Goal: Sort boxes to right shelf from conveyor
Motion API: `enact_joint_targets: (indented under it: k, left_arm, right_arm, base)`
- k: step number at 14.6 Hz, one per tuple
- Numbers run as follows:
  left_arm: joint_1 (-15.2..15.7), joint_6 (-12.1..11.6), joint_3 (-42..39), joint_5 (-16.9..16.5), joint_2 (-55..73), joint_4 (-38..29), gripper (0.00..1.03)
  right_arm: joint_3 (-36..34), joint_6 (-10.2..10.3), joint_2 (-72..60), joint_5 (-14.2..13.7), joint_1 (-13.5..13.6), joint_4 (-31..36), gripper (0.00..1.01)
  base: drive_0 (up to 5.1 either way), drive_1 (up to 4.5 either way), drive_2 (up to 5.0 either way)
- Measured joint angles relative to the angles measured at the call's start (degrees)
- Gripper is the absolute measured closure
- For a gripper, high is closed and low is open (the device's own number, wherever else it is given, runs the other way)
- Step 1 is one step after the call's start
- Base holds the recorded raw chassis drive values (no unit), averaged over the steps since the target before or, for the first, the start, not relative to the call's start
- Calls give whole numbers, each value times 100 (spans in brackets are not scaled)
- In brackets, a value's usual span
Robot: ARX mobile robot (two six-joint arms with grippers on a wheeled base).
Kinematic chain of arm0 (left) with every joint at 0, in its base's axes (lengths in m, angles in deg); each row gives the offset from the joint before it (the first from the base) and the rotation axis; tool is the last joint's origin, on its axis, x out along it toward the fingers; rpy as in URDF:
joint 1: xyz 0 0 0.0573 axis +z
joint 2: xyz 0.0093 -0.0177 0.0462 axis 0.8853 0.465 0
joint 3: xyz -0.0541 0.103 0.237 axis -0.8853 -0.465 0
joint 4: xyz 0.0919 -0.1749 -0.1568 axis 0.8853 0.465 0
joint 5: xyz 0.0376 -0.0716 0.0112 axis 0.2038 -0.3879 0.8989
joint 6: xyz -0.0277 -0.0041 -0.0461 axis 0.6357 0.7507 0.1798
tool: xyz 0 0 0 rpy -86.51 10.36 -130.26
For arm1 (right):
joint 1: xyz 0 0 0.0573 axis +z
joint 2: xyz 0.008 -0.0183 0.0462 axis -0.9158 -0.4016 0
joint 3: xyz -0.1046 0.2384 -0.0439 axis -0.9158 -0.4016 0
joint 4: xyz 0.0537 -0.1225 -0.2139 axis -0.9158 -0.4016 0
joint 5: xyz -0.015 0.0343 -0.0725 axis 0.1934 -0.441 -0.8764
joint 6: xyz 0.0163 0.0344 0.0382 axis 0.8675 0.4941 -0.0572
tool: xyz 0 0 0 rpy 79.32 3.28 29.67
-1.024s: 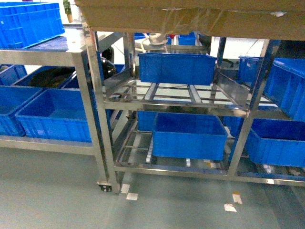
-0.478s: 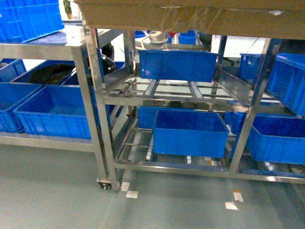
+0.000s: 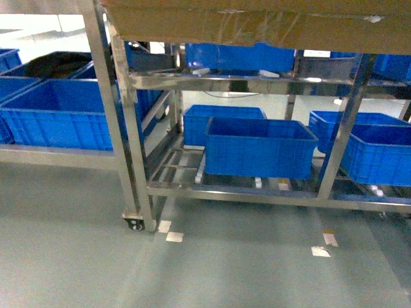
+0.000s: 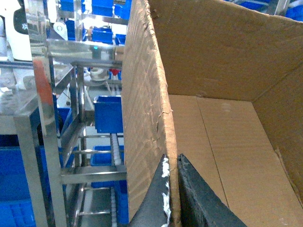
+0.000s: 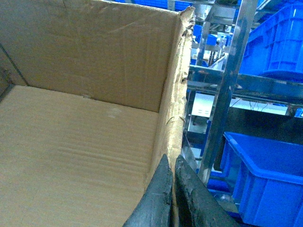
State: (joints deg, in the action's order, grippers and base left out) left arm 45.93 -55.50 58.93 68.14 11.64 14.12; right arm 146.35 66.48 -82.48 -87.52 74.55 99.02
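Shelf [image 3: 257,83] higher; hands [image 4: 171,189] clamping box [image 4: 227,94]

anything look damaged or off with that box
The cardboard box has worn walls: the one the left pincer clamps is cracked and creased partway up, and the one the right pincer clamps has a ragged, frayed top corner. Inside it looks empty. Nothing else stands out.

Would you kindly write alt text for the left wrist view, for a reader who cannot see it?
The left gripper pinches the worn side wall of an open, empty brown cardboard box, one dark finger on each face. To the left stands a stainless-steel rack holding a blue crate.
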Motion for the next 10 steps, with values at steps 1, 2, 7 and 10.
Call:
enact_joint_targets:
  k: [1, 2, 7, 10]
  left_arm:
    - [0, 0, 0, 0, 0, -4, 101]
    - [2, 0, 0, 2, 0, -17, 101]
    - [0, 0, 0, 0, 4, 13, 101]
    - [0, 0, -2, 2, 4, 0, 101]
  right_arm:
    - [0, 0, 0, 0, 2, 2, 99]
    - [0, 0, 0, 2, 2, 9, 99]
    - [-4, 0, -9, 0, 0, -20, 99]
    - [-4, 0, -9, 0, 2, -2, 99]
  base:
    - [0, 0, 0]
    - [0, 0, 0]
    - [0, 0, 0]
    - [0, 0, 0]
